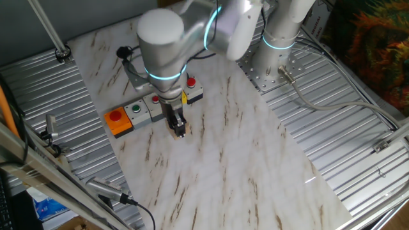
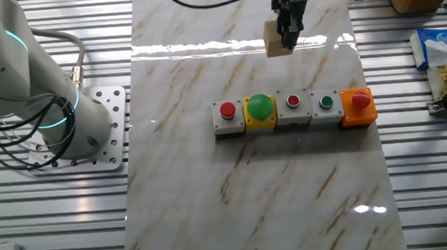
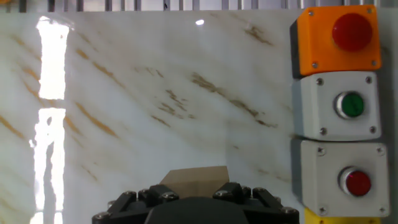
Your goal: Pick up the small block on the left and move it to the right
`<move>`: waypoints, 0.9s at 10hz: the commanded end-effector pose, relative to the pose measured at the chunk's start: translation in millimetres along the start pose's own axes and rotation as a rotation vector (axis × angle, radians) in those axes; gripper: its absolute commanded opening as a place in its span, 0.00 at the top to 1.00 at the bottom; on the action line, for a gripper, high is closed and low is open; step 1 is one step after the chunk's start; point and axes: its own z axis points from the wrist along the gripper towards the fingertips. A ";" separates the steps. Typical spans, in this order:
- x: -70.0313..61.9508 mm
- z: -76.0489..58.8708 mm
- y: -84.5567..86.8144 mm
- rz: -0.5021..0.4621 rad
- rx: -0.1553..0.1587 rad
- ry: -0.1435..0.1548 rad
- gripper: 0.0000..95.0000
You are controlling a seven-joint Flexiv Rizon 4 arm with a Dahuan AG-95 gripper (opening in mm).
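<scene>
The small tan wooden block point(image 2: 276, 38) sits between the fingers of my gripper point(image 2: 284, 42), near the far edge of the marble board in the other fixed view. In one fixed view the gripper point(image 1: 178, 130) holds the block point(image 1: 177, 133) just in front of the button row, at or just above the board; I cannot tell whether it touches. In the hand view the block point(image 3: 194, 181) shows as a tan top right at the gripper body, with the fingers shut on its sides.
A row of button boxes lies on the marble board point(image 2: 251, 186): orange point(image 2: 358, 106), grey with green button point(image 2: 326, 107), grey with red point(image 2: 292, 108), yellow with green dome point(image 2: 260, 111), grey with red point(image 2: 228, 117). Metal slats flank the board.
</scene>
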 end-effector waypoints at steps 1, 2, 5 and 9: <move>4.7 6.0 4.3 0.014 0.007 -0.005 0.80; 5.8 8.1 7.7 0.020 0.008 -0.009 0.80; 8.9 13.4 29.3 0.062 0.015 -0.015 0.80; 11.8 12.9 42.3 0.063 0.016 -0.010 0.80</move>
